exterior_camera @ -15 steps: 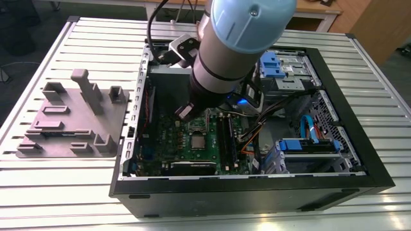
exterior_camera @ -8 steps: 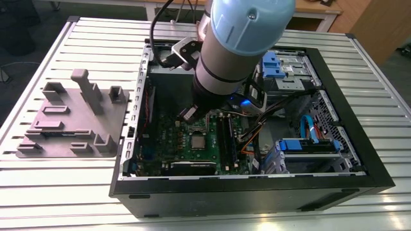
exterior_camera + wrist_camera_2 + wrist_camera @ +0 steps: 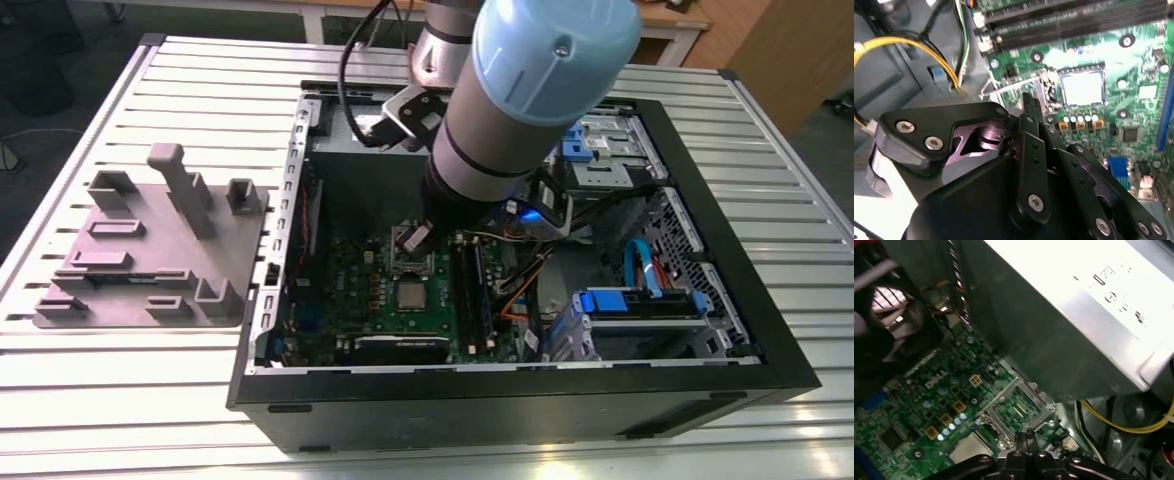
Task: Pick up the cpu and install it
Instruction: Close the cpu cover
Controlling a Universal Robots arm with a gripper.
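Reckon the cpu point(image 3: 411, 295) is already seated mid-frame in the exterior view, with my hand point(image 3: 1027, 99) pinched together, empty, just beside it, and the socket frame point(image 3: 1016, 407) not yet shut.

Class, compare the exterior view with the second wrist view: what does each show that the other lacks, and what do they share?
Exterior view adds the slatted table, the grey fixture tray and the black computer case. Second wrist view adds the gripper up close, its black linkage, and yellow cables. Both share the green motherboard with the cpu lying in its socket, the socket frame open.
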